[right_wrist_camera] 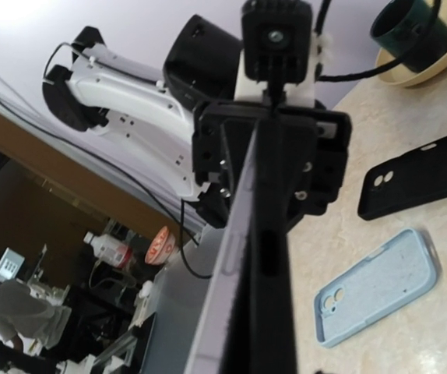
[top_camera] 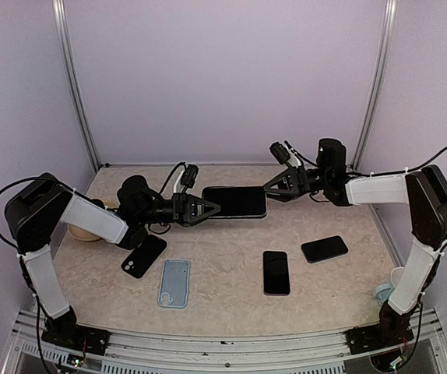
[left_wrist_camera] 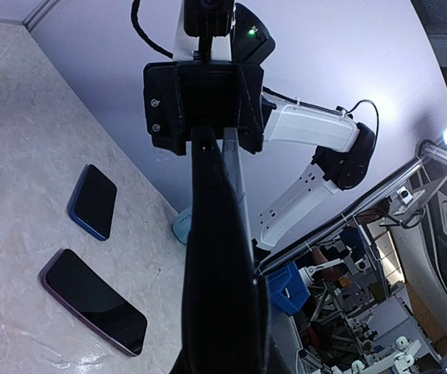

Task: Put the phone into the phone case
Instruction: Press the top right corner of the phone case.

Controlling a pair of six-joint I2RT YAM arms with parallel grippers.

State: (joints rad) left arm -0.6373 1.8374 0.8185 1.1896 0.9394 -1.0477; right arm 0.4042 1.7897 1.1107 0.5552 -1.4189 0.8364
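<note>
Left gripper [top_camera: 212, 207] is clamped tight on the left end of the phone [top_camera: 237, 201], carrying it tilted in the air over the far middle of the worktop [top_camera: 223, 241], probably so both arms can share the handling. Near left of it, a black case [top_camera: 144, 256] and a light blue case [top_camera: 174, 283] lie on the worktop, within reach for fitting. Right gripper [top_camera: 270, 188] meets the phone's right end, part open; whether it grips, I cannot tell.

Table [top_camera: 231, 304] with phones [top_camera: 276, 273], cases [top_camera: 174, 283]

Black phone [top_camera: 234, 202] aloft, tilted; blue case [top_camera: 174, 283], black case [top_camera: 144, 256] lying flat.
</note>
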